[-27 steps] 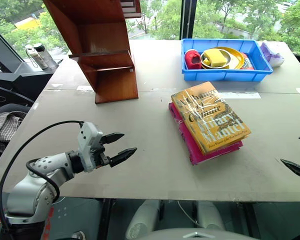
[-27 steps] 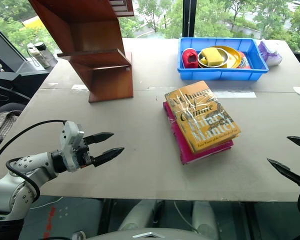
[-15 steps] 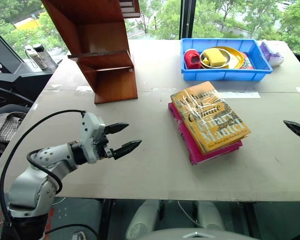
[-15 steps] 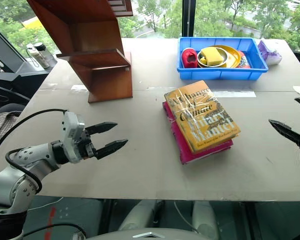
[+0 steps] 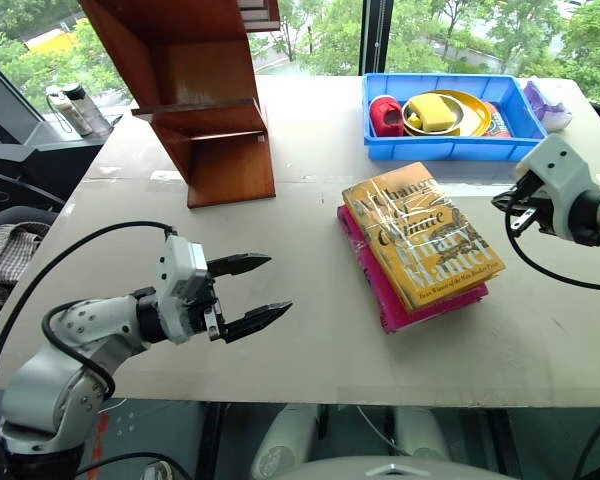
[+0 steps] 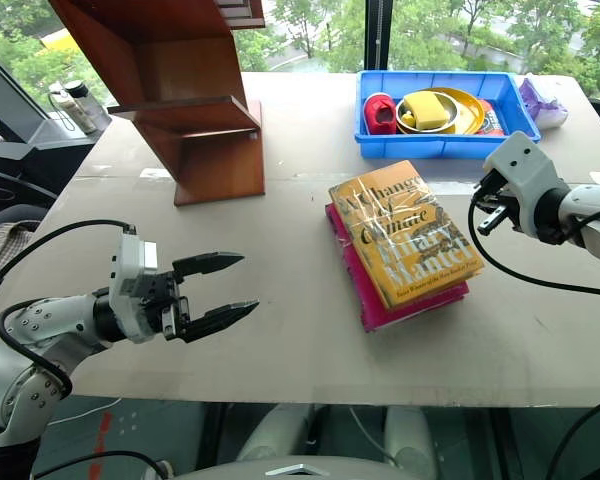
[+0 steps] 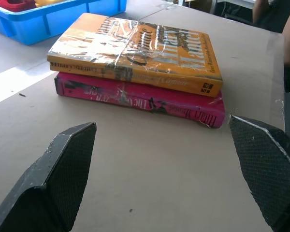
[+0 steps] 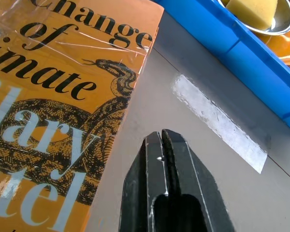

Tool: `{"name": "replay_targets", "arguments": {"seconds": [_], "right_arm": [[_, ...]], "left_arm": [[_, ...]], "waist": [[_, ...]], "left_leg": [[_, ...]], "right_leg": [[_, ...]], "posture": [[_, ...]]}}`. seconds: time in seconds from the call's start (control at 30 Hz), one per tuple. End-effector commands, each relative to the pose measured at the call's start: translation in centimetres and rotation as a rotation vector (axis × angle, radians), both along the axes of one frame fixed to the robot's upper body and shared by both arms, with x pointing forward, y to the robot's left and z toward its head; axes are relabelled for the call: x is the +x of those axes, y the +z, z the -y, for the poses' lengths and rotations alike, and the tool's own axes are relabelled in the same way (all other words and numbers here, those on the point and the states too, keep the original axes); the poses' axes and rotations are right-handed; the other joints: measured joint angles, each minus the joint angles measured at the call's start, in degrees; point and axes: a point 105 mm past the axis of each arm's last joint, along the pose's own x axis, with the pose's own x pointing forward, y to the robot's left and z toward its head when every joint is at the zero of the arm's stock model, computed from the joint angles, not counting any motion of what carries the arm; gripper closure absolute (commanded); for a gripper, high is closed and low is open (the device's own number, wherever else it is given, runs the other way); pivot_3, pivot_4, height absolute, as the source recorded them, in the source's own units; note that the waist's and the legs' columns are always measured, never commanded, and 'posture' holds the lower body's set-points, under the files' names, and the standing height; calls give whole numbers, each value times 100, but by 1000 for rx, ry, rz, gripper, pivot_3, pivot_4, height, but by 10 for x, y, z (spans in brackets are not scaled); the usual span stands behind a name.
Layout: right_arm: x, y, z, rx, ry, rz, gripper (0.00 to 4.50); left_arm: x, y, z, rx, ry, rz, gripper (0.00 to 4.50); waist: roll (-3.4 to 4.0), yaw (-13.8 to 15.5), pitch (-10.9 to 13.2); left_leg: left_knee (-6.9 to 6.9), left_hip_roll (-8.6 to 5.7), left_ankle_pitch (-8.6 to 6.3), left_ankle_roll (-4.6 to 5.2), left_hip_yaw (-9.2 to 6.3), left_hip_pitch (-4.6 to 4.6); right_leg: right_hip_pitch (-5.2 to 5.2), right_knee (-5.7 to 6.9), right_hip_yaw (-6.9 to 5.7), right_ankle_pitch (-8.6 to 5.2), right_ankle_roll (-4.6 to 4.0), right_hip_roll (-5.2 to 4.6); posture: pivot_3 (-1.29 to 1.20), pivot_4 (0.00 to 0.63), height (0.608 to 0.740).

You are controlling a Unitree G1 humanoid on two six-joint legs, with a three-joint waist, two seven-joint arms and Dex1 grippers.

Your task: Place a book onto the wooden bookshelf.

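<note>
On the worktop, ahead of both claws:
Change, right claw: now swung in from the right edge of the head views to hover just beside the book's right edge, above the bare strip between book and blue tray; fingers pressed together, where 0.9 s ago they stood apart.
Change, left claw: crept a little further toward the stack, fingers spread wide as before, nothing between them.
Book: unmoved, lying flat on top of the pink book, right of the left claw and just left of the right claw; glossy wrap catching the light.
Wooden bookshelf: standing at the far left of the worktop, well beyond the left claw and well apart from the stack; no book on the tiers in view.
Meaning for task: approach under way from 2 sides, grasp not yet made; likely a nudge or edge-lift by the shut right claw so the wide left claw can take the spine.
Pose, left arm: forearm low over the near edge, claw near level, aimed right at the stack's spine side.
Pose, right arm: wrist bent inward, claw tilted down toward the worktop beside the cover.
</note>
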Motion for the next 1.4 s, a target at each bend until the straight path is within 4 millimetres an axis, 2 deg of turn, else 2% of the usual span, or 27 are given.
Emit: {"name": "replay_targets", "arguments": {"seconds": [0.03, 0.13, 0.3, 0.57, 0.87, 0.93, 1.0, 1.1, 1.13, 1.2, 1.3, 1.33, 1.37, 1.4], "right_arm": [[15, -1, -6, -43, 21, 13, 4473], [25, -16, -10, -77, 40, -25, 4473], [36, -26, -21, -100, 91, -44, 4473], [33, -31, -53, -48, 193, -61, 4473], [27, -36, -72, -30, 236, -52, 4473], [27, -36, -68, -37, 226, -33, 4473], [27, -28, -57, -24, 228, 41, 4473], [11, -14, -32, -4, 287, 76, 4473], [5, -7, -25, 26, 291, 91, 4233], [-28, 3, -10, 55, 392, 102, 3701], [-72, 26, -3, 250, 489, 132, 2358], [-84, 31, -2, 297, 514, 134, 1775], [-96, 31, 3, 323, 519, 122, 1515], [-104, 29, 6, 339, 518, 107, 997]], "left_arm": [[-11, 16, 3, -15, -47, 45, 0], [-14, 19, 3, -23, -48, 49, 0], [-19, 16, 5, -25, -32, 43, 0], [-21, 14, 5, -33, -5, 34, 0], [-16, 11, -7, -35, 73, 14, 0], [-12, 6, -10, -29, 117, -12, 0], [-4, 0, -15, -46, 192, -55, 0], [2, -12, -15, -89, 249, -212, 0], [4, -15, -15, -99, 264, -275, 0], [9, -18, -9, -184, 259, -439, 0], [23, -20, -1, -305, 251, -599, 0], [28, -21, 1, -336, 250, -648, 0], [31, -24, 5, -353, 241, -709, 0], [34, -26, 7, -358, 237, -745, 0]], "waist": [[0, -5, 0], [0, -17, 0], [0, -49, 0], [0, -121, 0], [1, -109, 0], [1, -111, 0], [1, -95, 0], [2, 16, 1], [2, 21, 1], [3, 47, 0], [4, 114, -1], [5, 51, -1], [8, 46, -3], [4, 18, -5]], "left_leg": [[-2, 0, 0, 0, -2, 0], [-4, 1, 0, 0, -3, 1], [-4, -1, 1, -1, -2, 1], [-9, 0, 1, -2, -3, 3], [-10, 0, 1, -2, -4, 3], [-10, 0, 1, -3, -4, 3], [-10, 0, 1, -3, -4, 3], [-10, -7, 0, -2, -10, 2], [-10, -8, 0, -1, -9, 1], [-9, -7, 0, -1, -8, 2], [-10, -2, -8, 6, -29, 3], [-5, -2, -9, 8, -28, 3], [-2, -3, -8, 6, -17, 7], [2, -5, -9, 7, -15, 10]], "right_leg": [[0, 0, -1, 0, 0, 0], [-1, 1, -2, 0, 0, 2], [-2, 1, -1, 0, 0, 2], [-4, 4, 2, 0, -1, 4], [-7, 5, 2, 0, -1, 5], [-7, 5, 2, 0, -2, 5], [-7, 5, 2, 0, -1, 4], [-6, 6, -1, 1, -1, 1], [-6, 6, 0, 1, 0, 0], [-6, 8, 1, 1, 0, 1], [-1, 11, -17, -2, -1, 6], [-1, 17, -14, -2, 0, 6], [-1, 21, -3, 0, 0, 5], [1, 25, 0, 0, 1, 2]], "posture": [[0, 150, 740], [0, 150, 740], [0, 150, 740], [0, 150, 740], [0, 150, 740], [0, 150, 740], [0, 150, 740], [0, 150, 740], [0, 150, 740], [0, 150, 740], [0, 150, 740], [0, 150, 740], [0, 150, 740], [0, 150, 740]]}}
